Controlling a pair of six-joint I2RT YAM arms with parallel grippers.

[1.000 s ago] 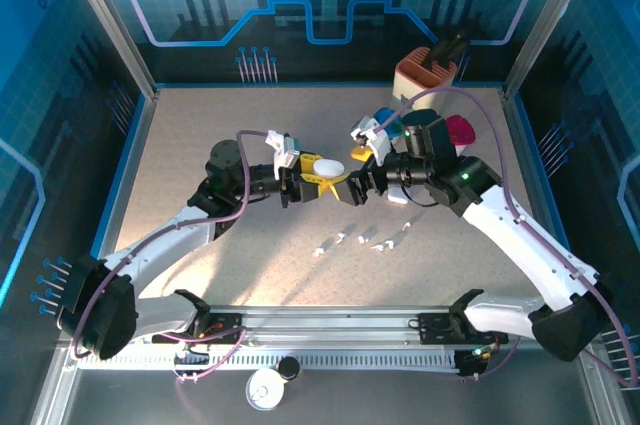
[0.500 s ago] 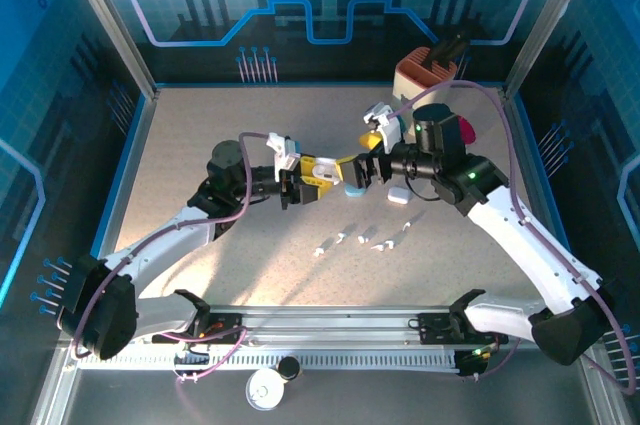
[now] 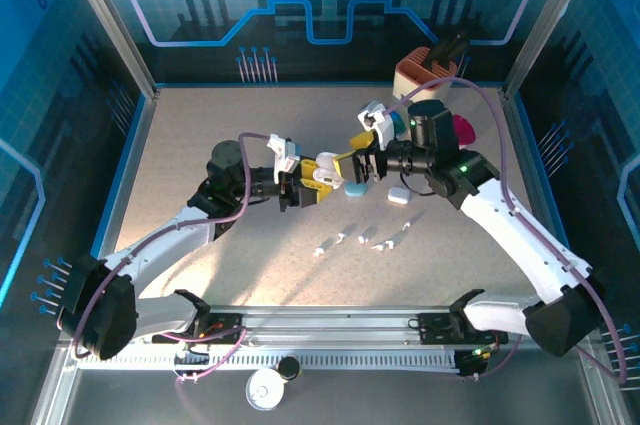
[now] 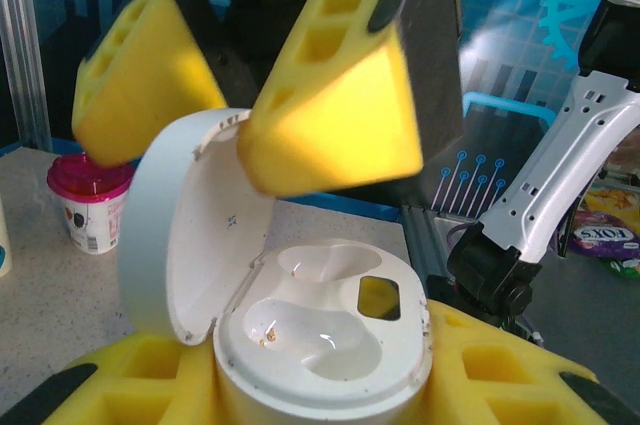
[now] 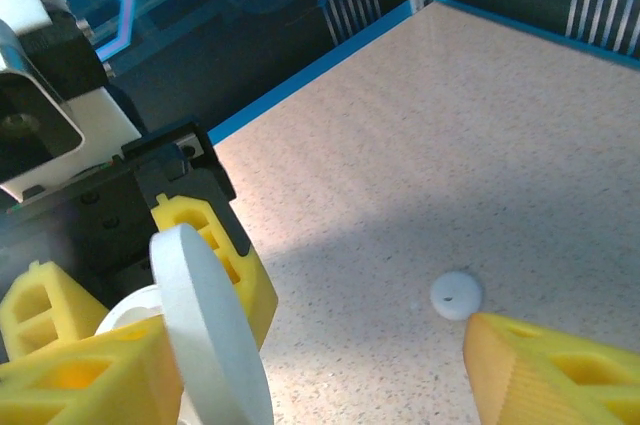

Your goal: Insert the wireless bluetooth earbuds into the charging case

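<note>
My left gripper (image 3: 318, 185) (image 4: 320, 390) is shut on the base of a white charging case (image 3: 324, 173) (image 4: 325, 340), held above the table. The case's lid (image 4: 185, 225) (image 5: 210, 335) stands open, and both sockets are empty. My right gripper (image 3: 346, 167) (image 5: 320, 385) is open just above the case, its yellow fingers (image 4: 335, 95) spread wide on either side of the lid's top edge. Several tiny white earbuds (image 3: 365, 236) lie in a loose row on the table in front of both grippers.
A teal case (image 3: 355, 185) and a white case (image 3: 398, 196) lie under the right arm. A teal cup (image 3: 428, 109), a pink cup (image 3: 463, 128) (image 4: 88, 200) and an orange-and-white holder (image 3: 424, 71) stand at the back right. A small white disc (image 5: 456, 295) lies on the table.
My right gripper has shifted slightly towards the back. My left gripper has held the case almost still. The earbuds on the table have not moved.
</note>
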